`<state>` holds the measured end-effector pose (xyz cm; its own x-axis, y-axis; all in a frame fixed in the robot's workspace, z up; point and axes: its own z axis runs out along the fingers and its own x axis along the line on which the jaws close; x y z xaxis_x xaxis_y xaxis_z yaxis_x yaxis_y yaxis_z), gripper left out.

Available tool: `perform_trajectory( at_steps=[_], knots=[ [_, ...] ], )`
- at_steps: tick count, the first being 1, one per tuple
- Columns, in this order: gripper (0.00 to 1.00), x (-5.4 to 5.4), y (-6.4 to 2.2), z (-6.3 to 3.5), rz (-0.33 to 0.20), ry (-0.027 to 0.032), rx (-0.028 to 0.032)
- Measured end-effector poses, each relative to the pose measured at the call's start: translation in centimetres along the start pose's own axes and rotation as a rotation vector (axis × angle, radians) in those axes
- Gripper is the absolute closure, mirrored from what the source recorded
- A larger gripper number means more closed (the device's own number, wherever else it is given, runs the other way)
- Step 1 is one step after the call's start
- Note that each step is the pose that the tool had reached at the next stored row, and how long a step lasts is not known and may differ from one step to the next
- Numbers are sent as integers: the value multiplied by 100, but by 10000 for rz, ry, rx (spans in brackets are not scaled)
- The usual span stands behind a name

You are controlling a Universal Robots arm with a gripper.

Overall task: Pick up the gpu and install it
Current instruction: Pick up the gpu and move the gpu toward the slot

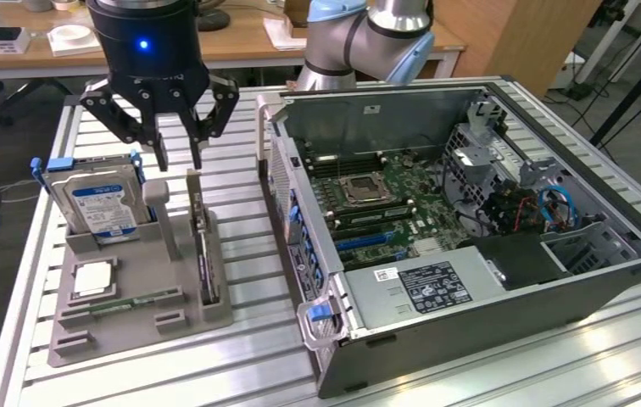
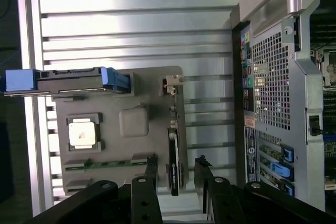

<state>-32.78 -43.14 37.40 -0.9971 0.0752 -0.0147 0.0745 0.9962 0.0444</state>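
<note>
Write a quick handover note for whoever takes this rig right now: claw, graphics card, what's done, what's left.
The claw is open and empty, hanging above the graphics card.
The graphics card stands on edge in the grey tray, beside the open computer case.
Done: nothing lifted yet.
Left: picking the card up and fitting it into the case.

Legible text on the hard drive's label

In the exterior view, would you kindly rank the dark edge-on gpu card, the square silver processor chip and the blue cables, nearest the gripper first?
1. gpu card: upright in the grey holder, beneath the gripper.
2. Processor chip: flat in the holder, exterior view's left.
3. Blue cables: inside the case, exterior view's right.
</note>
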Motion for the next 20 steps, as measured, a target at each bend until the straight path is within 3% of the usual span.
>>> perform_trajectory(
  at_steps=[20],
  knots=[
    [58, 17, -6, 117, -1, -38, -3]
  ],
)
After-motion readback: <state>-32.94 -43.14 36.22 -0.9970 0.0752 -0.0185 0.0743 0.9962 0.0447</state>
